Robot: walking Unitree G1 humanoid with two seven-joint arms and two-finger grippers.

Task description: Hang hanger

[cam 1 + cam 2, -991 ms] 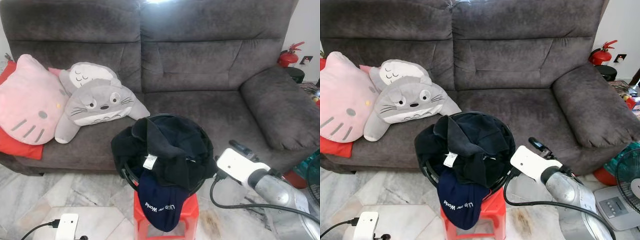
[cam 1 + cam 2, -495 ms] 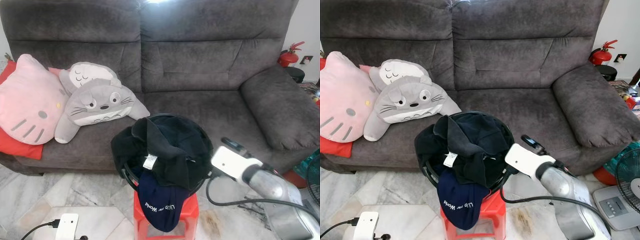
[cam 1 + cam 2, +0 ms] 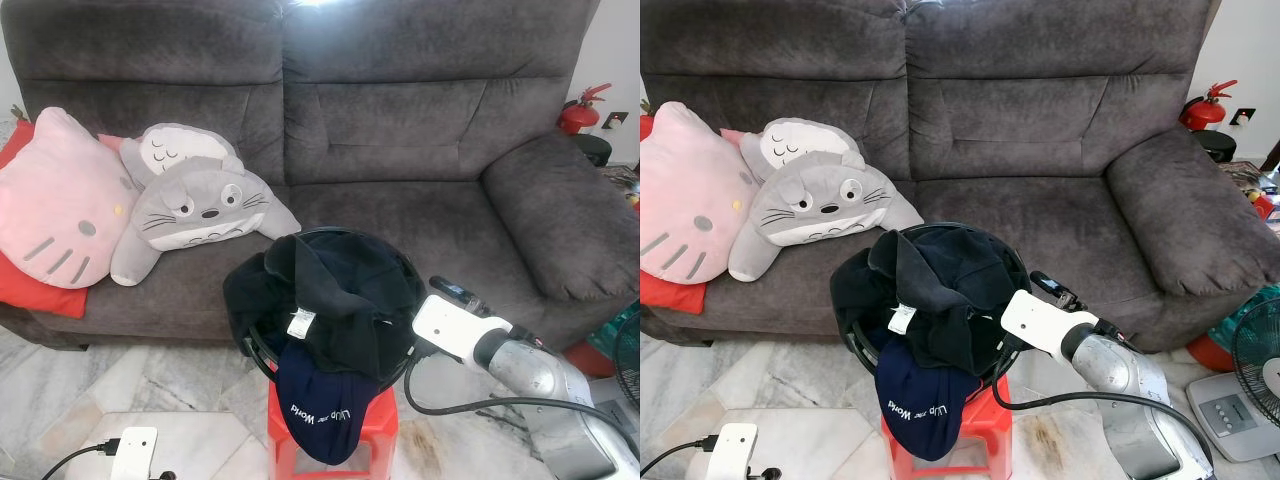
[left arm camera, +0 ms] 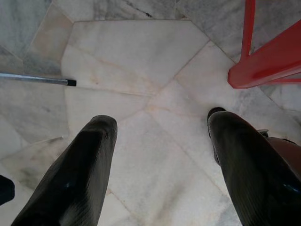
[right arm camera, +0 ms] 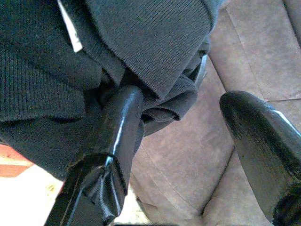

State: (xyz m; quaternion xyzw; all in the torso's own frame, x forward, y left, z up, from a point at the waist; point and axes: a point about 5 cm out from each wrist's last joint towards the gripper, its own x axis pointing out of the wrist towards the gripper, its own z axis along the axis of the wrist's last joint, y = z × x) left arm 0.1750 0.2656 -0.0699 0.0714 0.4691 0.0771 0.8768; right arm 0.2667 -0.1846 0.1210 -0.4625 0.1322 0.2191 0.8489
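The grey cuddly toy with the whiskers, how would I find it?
Look at the big grey sofa, at its left end. The grey plush lies beside the pink cat-face cushion. It alone has round eyes, whiskers and a pale belly.

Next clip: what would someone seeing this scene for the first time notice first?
Probably the black basket heaped with dark clothes on a red stool, standing in front of a grey sofa. The right gripper has its jaws open at the basket's right edge, one finger touching the clothes. On the sofa's left end lie a pink cat cushion and a grey plush.
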